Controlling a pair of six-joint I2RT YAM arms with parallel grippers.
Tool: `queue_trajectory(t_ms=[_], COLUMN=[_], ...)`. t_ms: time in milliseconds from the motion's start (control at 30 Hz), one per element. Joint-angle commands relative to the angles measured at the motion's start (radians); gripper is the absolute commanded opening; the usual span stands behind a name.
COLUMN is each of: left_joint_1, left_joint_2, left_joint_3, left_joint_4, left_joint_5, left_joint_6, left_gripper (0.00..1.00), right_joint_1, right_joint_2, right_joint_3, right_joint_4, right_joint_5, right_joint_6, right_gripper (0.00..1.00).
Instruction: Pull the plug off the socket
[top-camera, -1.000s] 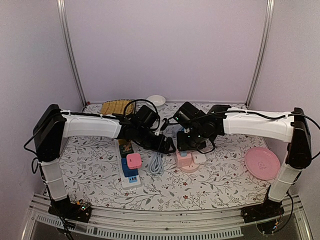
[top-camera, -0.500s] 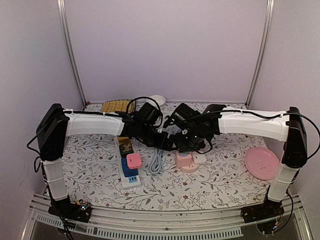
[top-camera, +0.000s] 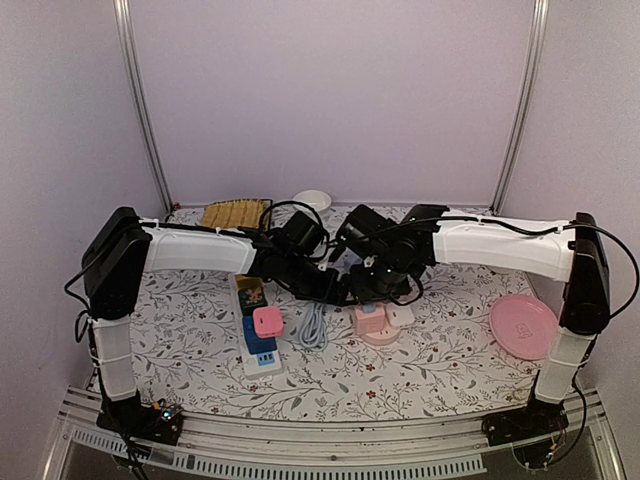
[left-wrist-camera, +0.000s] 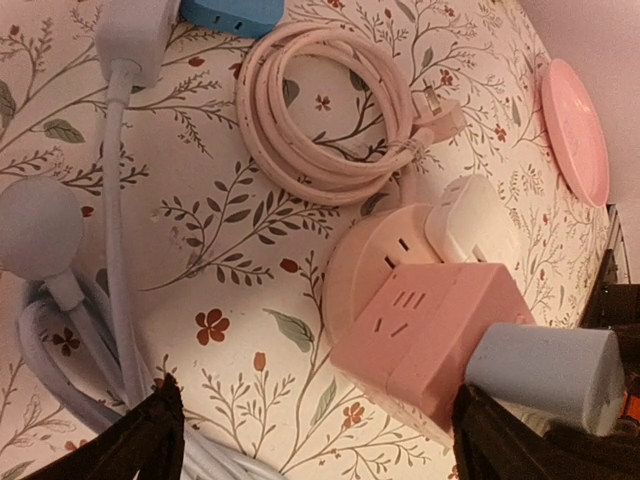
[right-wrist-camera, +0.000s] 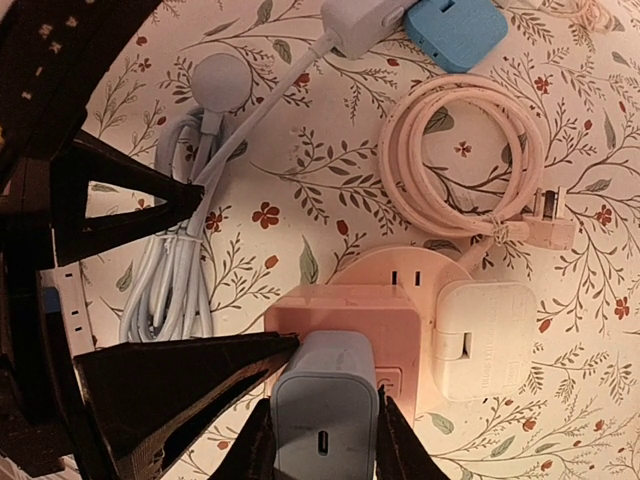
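Observation:
A pink cube socket (right-wrist-camera: 345, 310) sits on a round pink base (top-camera: 376, 324) at the table's middle. A grey-blue charger plug (right-wrist-camera: 325, 405) is seated in the cube's top; it also shows in the left wrist view (left-wrist-camera: 540, 370). My right gripper (right-wrist-camera: 325, 440) is shut on the charger plug, one finger on each side. My left gripper (left-wrist-camera: 320, 430) is open and low over the table, its jaws straddling the cube's (left-wrist-camera: 430, 335) left side. One left finger (right-wrist-camera: 185, 380) touches the cube. In the top view both grippers (top-camera: 350, 285) meet over the socket.
A white adapter (right-wrist-camera: 485, 340) is plugged in beside the cube. A coiled pink cable (right-wrist-camera: 465, 165) lies behind it, a coiled white cable (top-camera: 313, 325) to its left. A white power strip (top-camera: 262, 345) with pink and blue adapters is at left. A pink plate (top-camera: 524, 325) is at right.
My left gripper has moved right, in against the pink socket. My right wrist has shifted slightly left above the socket, still on the charger.

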Motion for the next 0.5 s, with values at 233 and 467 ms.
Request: queue_trajectory(t_ms=[233,467], left_joint_1=[-0.009,-0.011], left_joint_2=[0.047,0.046], left_joint_3=[0.018,0.027], left_joint_4=[-0.058,-0.077], left_joint_5=[-0.037,-0.044], left_joint_6=[0.004,0.026], left_gripper=[0.93,0.93], right_joint_1=[0.009,0.009], right_joint_2=[-0.042,-0.074], right_joint_3=[0.126,0.128], right_joint_4=[0.071,0.118], right_joint_5=[0.058,0.076], right_joint_6=[0.008,-0.014], right_gripper=[0.04,0.04])
